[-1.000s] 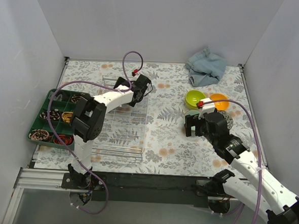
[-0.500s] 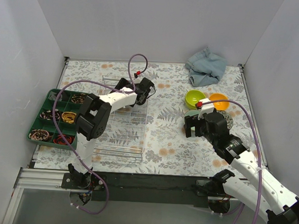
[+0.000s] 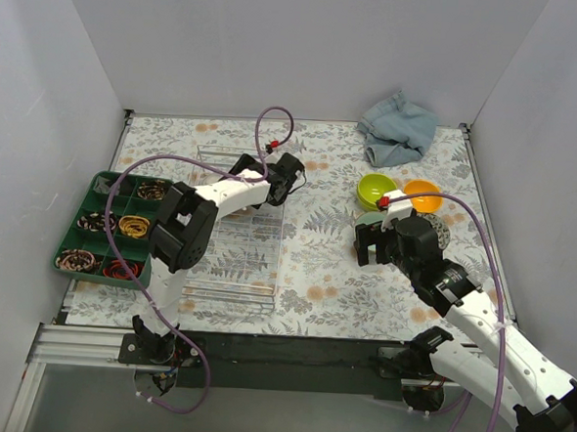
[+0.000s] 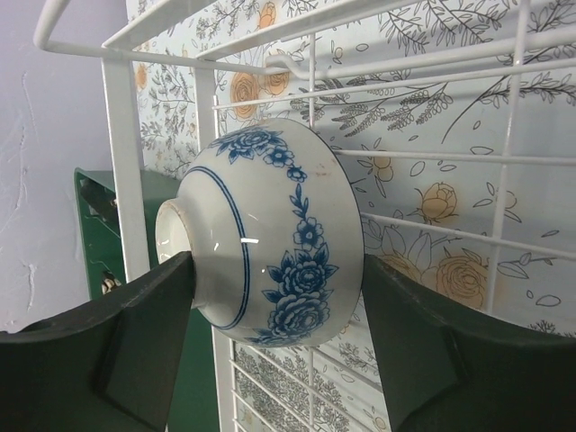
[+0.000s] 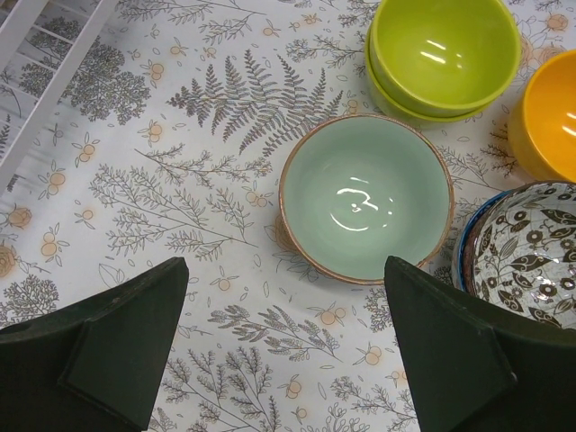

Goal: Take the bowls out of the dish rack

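Gripping a blue-and-white bowl (image 4: 279,225) on its side in the left gripper (image 4: 275,297), foot ring against one finger, rim toward the other, jaws spread to the bowl's depth. Just behind the held bowl, the thin white wires of the dish rack (image 4: 310,126), with a flower-printed tablecloth (image 5: 180,180) showing through them; cannot tell whether bowl and wire touch. Seen from above, held at the rack's far left corner. Beside the rack, a dark green compartment tray (image 3: 74,230) at the table's edge. Hovering wide open and empty with the right gripper (image 5: 286,270), above the same cloth. Right below its fingers and slightly ahead, a pale green bowl (image 5: 364,198) upright on the cloth. Farther ahead, two lime green bowls (image 5: 443,49) nested one in the other. Ahead and to the right, an orange bowl (image 5: 551,112). Closer in on that side, a dark patterned bowl (image 5: 531,243), just beside the pale green one. Beyond all of these, a crumpled denim cloth (image 3: 399,130) at the table's far edge. Around the table on three sides, plain pale grey walls (image 3: 279,49).
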`<action>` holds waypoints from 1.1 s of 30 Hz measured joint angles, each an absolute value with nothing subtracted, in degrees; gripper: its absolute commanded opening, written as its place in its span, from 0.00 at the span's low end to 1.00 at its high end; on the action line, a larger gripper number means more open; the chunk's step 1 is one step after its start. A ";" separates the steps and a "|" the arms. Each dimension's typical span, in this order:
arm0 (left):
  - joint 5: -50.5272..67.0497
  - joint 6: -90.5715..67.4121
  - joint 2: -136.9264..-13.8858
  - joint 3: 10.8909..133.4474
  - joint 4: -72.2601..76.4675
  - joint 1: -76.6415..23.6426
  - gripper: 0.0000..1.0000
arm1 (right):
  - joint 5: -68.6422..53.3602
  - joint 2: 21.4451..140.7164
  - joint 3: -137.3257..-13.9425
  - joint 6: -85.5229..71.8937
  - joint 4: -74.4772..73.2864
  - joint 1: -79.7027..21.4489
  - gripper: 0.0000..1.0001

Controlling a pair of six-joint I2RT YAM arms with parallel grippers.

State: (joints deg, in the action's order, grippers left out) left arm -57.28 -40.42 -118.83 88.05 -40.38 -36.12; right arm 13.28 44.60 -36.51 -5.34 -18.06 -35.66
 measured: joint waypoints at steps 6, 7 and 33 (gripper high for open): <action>-55.31 -42.19 -118.04 89.54 -43.53 -36.62 0.34 | 12.88 44.21 -36.51 -5.34 -18.09 -35.66 0.98; -54.65 -42.52 -117.62 89.76 -43.86 -36.67 0.32 | 12.82 44.05 -36.51 -5.34 -18.06 -35.66 0.98; -29.34 -57.32 -92.14 90.35 -43.35 -30.15 0.23 | 0.14 48.31 -42.30 -5.85 -16.12 -35.66 0.95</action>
State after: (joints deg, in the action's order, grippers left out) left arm -29.34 -57.32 -92.14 90.35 -43.35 -30.15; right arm 0.14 48.31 -42.30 -5.85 -16.12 -35.66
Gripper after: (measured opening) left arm 0.686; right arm 0.959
